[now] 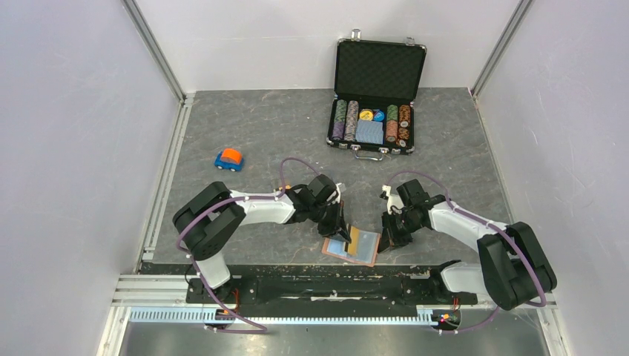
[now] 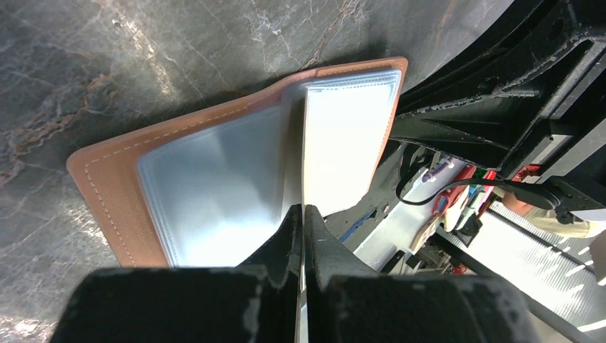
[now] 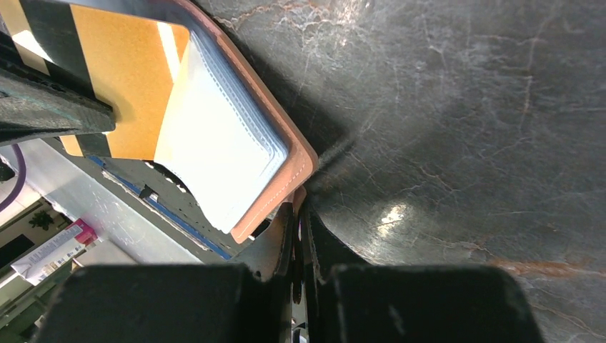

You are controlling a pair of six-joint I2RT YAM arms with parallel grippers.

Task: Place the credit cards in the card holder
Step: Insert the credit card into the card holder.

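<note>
At 6 o'clock on the surface (image 1: 259, 126), the open card holder (image 1: 334, 251) is found between both arms. The left gripper (image 1: 343, 226) jaws are clenched on a gold-orange credit card (image 3: 132, 86) held over its sleeves. The right gripper (image 1: 389, 236) jaws are pinched on its 3 o'clock edge. A poker-chip case (image 1: 380, 70) is seen at 1 o'clock.

A tan-brown leather card holder (image 1: 354, 251) lies open on the grey stone-patterned table (image 1: 259, 126) at its near edge, its near side hanging over that edge, between the two grippers. The left gripper (image 1: 343, 226) is over the holder's middle, and the right gripper (image 1: 389, 236) is at its right edge. A gold-orange plastic credit card (image 1: 365, 240) is held over the holder's middle. A black poker-chip case (image 1: 380, 70) stands open far behind, right of centre. A blue-and-orange toy car (image 1: 229, 159) lies well apart to the left.
</note>
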